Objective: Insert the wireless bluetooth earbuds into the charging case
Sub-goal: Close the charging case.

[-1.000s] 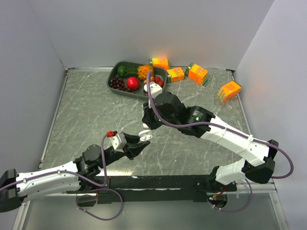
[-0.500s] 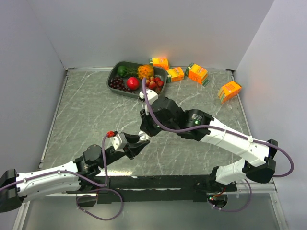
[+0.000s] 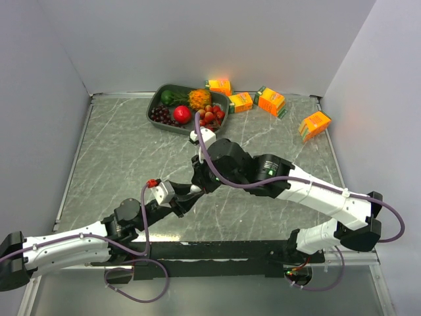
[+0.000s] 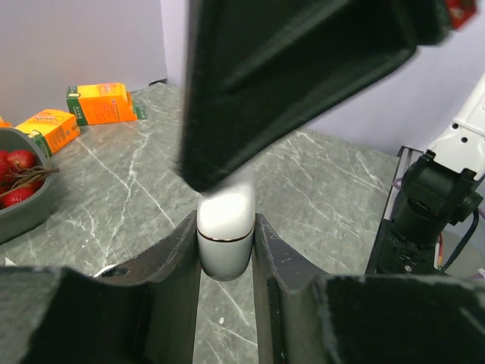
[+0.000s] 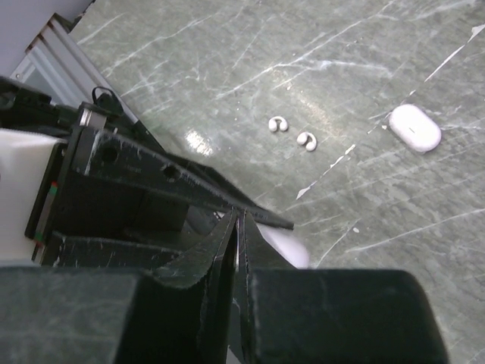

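A white charging case with a thin gold seam stands upright between the fingers of my left gripper, which is shut on it well above the table. In the top view the case shows as a small white spot at the left gripper. My right gripper hangs right over the case's top, touching it and hiding it. The right gripper has its jaws pressed together. Two bean-like earbuds lie loose on the table beyond.
A second white case lies shut on the table near the earbuds. A grey tray of fruit sits at the back. Several orange boxes lie along the back and right. Walls close in three sides.
My right gripper has moved back toward me, onto the case held by the left gripper. The left arm has hardly moved.
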